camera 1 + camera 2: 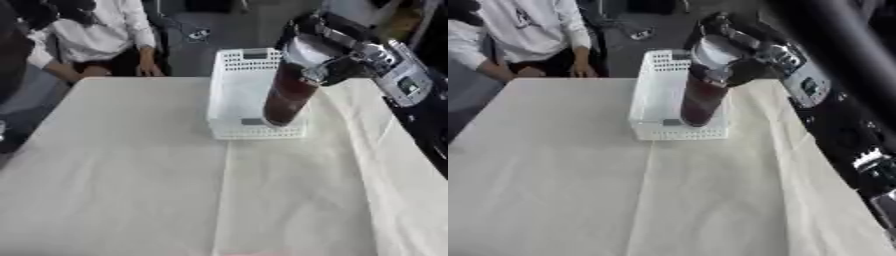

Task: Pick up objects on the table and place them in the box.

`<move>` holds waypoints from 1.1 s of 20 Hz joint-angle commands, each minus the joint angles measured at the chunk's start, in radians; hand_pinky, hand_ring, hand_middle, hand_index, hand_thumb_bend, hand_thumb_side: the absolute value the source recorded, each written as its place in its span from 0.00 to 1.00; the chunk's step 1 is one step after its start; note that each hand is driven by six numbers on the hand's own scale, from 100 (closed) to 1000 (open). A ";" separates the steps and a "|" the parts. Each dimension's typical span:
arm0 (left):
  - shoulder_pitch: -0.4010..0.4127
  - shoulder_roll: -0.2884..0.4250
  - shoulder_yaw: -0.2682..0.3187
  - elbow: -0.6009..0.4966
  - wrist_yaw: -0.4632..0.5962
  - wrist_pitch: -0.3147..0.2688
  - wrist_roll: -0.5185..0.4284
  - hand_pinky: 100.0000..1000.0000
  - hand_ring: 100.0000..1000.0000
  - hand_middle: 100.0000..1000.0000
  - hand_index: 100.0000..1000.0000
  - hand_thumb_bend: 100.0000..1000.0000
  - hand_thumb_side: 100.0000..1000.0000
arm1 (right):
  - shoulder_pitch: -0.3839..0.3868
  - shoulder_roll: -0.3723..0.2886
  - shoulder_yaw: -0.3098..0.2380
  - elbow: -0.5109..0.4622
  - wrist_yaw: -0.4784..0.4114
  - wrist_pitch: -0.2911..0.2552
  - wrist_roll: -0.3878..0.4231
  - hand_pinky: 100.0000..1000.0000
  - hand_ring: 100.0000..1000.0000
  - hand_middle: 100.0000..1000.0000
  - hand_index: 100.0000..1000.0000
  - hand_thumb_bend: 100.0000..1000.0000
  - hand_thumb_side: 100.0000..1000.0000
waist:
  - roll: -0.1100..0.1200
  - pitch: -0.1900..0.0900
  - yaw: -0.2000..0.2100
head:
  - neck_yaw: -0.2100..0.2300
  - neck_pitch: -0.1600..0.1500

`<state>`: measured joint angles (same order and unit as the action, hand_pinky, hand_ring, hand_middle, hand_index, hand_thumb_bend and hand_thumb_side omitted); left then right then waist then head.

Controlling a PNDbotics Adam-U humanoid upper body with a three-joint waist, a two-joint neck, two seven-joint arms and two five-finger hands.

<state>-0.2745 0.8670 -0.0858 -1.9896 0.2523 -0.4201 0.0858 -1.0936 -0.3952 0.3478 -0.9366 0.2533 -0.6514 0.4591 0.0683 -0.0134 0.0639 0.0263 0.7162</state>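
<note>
My right hand (325, 50) comes in from the upper right and is shut on a tall dark red cylindrical can (287, 92) with a pale top end. The can hangs tilted, its lower end over the near right part of the white perforated box (234, 75), which stands at the far middle of the table. I cannot tell whether the can's lower end touches the box floor. The same can (702, 97) and box (654, 90) show in the right eye view. My left hand shows at the upper left edge.
A cream cloth covers the table (175, 190), with its right edge close to my arm. People sit beyond the far left edge of the table. Dark floor and cables lie behind the box.
</note>
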 commanded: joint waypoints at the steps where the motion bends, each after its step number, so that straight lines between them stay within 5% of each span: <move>1: -0.012 0.036 0.004 -0.010 0.007 -0.001 -0.005 0.66 0.67 0.80 0.83 0.68 0.93 | -0.053 0.002 -0.036 -0.007 -0.056 -0.124 0.200 0.00 0.00 0.00 0.05 0.24 0.00 | -0.002 -0.007 0.009 | 0.006 -0.011; 16: -0.096 0.029 -0.015 -0.010 0.013 -0.022 -0.030 0.66 0.67 0.80 0.83 0.68 0.94 | -0.125 0.058 -0.130 0.094 0.262 -0.172 -0.091 0.00 0.00 0.00 0.03 0.31 0.00 | -0.027 0.056 0.106 | -0.051 -0.116; 22: -0.129 0.028 -0.021 -0.010 0.013 -0.028 -0.043 0.66 0.67 0.80 0.83 0.68 0.93 | -0.158 0.059 -0.179 0.110 0.466 -0.204 -0.259 0.00 0.00 0.00 0.01 0.34 0.00 | -0.044 0.094 0.137 | -0.087 -0.163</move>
<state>-0.3899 0.8670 -0.1128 -1.9897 0.2604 -0.4460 0.0472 -1.2142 -0.3332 0.1871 -0.8198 0.6783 -0.8405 0.2285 0.0209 0.0944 0.2012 -0.0463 0.5739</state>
